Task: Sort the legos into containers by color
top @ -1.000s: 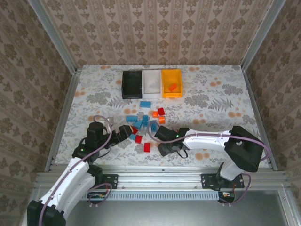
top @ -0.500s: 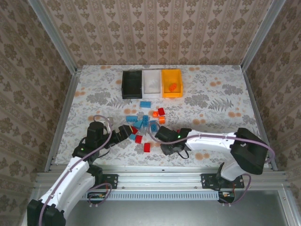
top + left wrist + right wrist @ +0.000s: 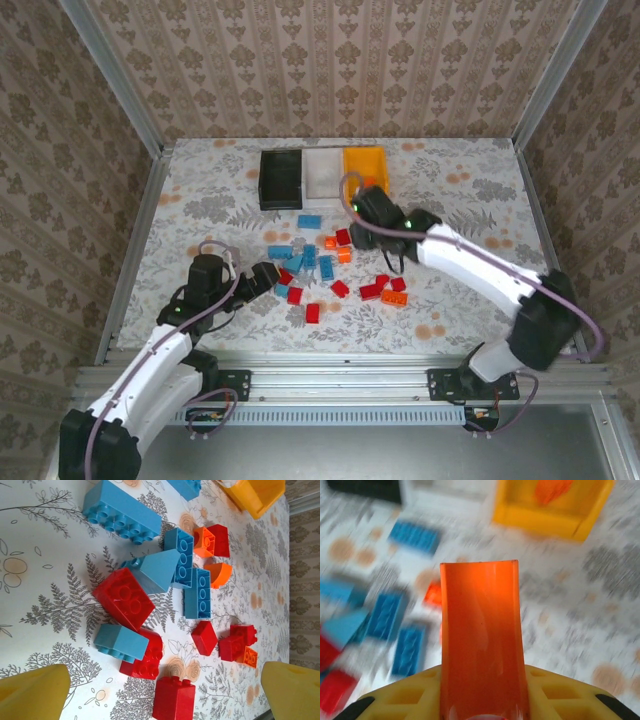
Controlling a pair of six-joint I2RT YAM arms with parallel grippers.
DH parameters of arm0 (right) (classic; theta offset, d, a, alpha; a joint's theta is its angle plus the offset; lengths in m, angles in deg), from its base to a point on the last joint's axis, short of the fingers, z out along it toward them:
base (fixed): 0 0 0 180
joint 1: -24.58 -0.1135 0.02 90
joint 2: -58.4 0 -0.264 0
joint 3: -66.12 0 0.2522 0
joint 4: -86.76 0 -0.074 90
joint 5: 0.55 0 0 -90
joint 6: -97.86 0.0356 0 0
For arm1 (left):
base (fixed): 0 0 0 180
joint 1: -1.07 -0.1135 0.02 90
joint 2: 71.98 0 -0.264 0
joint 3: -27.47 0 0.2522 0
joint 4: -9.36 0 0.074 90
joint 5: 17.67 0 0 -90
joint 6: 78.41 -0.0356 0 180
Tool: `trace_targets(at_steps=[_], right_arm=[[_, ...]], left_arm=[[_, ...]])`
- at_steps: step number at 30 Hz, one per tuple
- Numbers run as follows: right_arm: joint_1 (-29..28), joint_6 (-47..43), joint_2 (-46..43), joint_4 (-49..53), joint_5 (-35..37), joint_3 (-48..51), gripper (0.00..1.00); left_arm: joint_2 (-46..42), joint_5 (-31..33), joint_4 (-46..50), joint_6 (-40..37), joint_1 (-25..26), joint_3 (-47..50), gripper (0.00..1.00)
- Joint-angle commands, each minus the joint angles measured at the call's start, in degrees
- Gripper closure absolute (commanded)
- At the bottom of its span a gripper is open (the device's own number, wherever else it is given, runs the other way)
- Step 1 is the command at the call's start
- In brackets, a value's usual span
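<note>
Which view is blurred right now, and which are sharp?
Right wrist: smeared, the orange-yellow bin soft, only the held orange brick crisp. Left wrist: sharp, studs on the red brick readable. Top external: sharp except for the moving right arm, evenly lit, no glare.

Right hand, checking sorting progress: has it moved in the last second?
Yes. The right hand moved away from the near side, up to the fixed orange-yellow bin, holding an orange brick.

Patterned table [image 3: 470,215], strewn with legos [image 3: 309,258].
At the far edge are set a black bin [image 3: 264,182], a white bin [image 3: 322,154] and an orange-yellow bin [image 3: 366,152], seemingly touching.
</note>
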Motion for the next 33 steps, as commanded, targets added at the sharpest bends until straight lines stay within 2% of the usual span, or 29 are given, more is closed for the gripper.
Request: trace_targets(at_steps=[1, 6, 13, 15, 18, 22, 25, 30, 33], right_arm=[[5.92, -5.23, 12.16, 0.55, 0.81, -11.81, 0.64], [10.55, -6.86, 31.74, 7.42, 0.42, -33.17, 0.64], [13.59, -7.59, 45.89, 15.58, -0.97, -53.77, 0.62], [13.64, -8.14, 47.86, 17.51, -0.96, -57.29, 0.58], [13.53, -8.36, 48.91, 19.47, -1.36, -59.5, 0.45], [13.34, -7.93, 45.66, 18.31, -1.65, -57.43, 0.41], [12.25, -6.9, 38.43, 15.26, -1.2, -50.73, 0.41], [7.53, -0.94, 15.58, 2.26, 2.57, -20.77, 0.41], [3.24, 5.6, 2.66, -1.67, 6.87, -1.26, 0.29]], left_arm=[[-0.5, -0.94, -0.72, 1.8, -0.68, -1.66, 0.0], [-2.71, -1.12, -0.56, 2.97, -0.94, -0.8, 0.0], [-1.98, -3.0, -2.29, 2.65, -0.84, -1.47, 0.0], [-1.17, -3.24, -2.94, 2.3, -0.82, -1.81, 0.0], [0.88, -3.87, -3.86, 1.82, -0.82, -2.79, 0.0], [3.79, -4.68, -3.92, 0.36, -0.54, -4.58, 0.0], [5.25, -3.93, -2.09, -1.39, 0.03, -6.5, 0.0], [5.63, -1.03, -1.06, -3.25, 3.4, -7.26, 0.0], [6.34, 1.41, -3.3, -3.1, 8.37, -6.4, 0.0]])
